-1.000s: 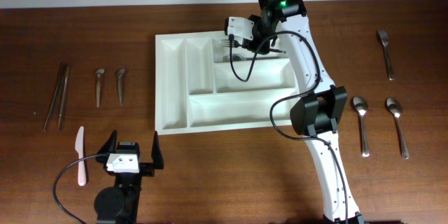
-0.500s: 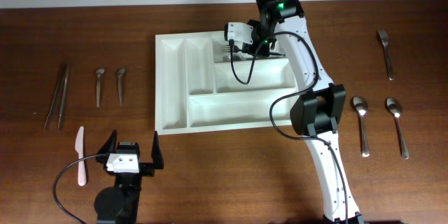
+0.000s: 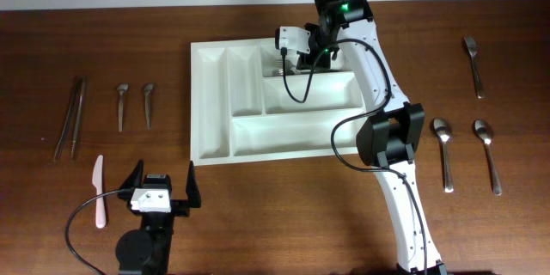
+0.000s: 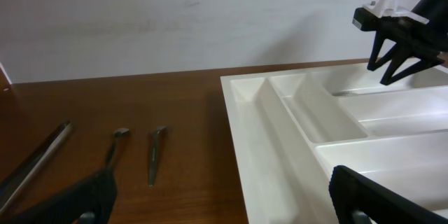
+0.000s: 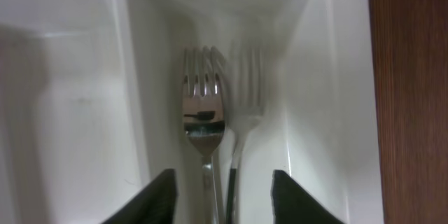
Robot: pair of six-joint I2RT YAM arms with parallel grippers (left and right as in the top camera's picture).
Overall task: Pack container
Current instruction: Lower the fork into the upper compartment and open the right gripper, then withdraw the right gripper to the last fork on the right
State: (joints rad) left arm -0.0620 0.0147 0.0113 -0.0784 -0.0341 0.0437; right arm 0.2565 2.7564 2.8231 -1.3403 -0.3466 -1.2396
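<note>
The container, a white five-compartment tray, lies mid-table; it also shows in the left wrist view. My right gripper hangs over the left end of its far long compartment, also seen in the left wrist view. In the right wrist view the fingers are open, one on each side of two metal forks lying side by side in that compartment. My left gripper is open and empty near the front edge, left of the tray.
Two spoons and another utensil lie right of the tray. On the left lie a pair of long metal sticks, two small spoons and a pink knife.
My right gripper has moved a little closer to the forks. The left arm has not moved.
</note>
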